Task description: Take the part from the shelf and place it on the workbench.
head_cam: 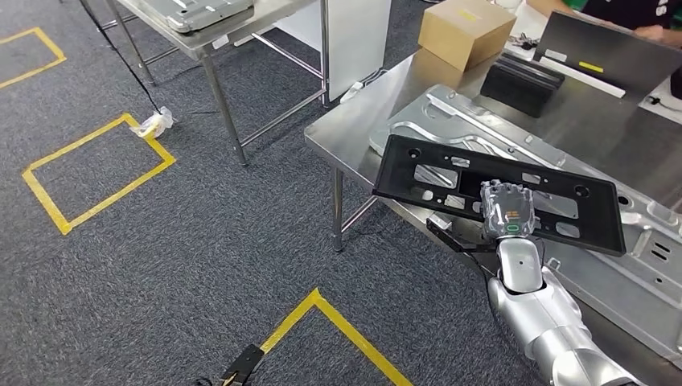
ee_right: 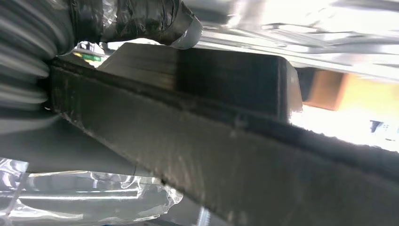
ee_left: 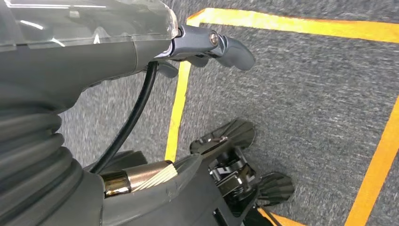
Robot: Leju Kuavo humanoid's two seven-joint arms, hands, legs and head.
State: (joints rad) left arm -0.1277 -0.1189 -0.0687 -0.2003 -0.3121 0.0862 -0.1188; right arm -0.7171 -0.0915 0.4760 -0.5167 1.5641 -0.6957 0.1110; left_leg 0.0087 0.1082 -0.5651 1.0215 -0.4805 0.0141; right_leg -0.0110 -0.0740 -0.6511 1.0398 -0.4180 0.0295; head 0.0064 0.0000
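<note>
Right hand point(head_cam: 508, 211) gripping the black part point(head_cam: 426, 173) over the near edge of the workbench point(head_cam: 354, 129).

The part is showing as a flat, rectangular black frame with several cutouts and small round holes, tilting slightly above a large pressed grey metal panel point(head_cam: 643, 241) lying on the steel top; the right wrist view is giving its dark, rough edge point(ee_right: 226, 155) close up, blurred. The left hand point(ee_left: 207, 47) is hanging over grey carpet with yellow tape lines point(ee_left: 179, 108), fingers partly curled and holding nothing. Farther back, a cardboard box point(head_cam: 465, 30) and a black block point(head_cam: 521, 82) are sitting on the bench.
</note>
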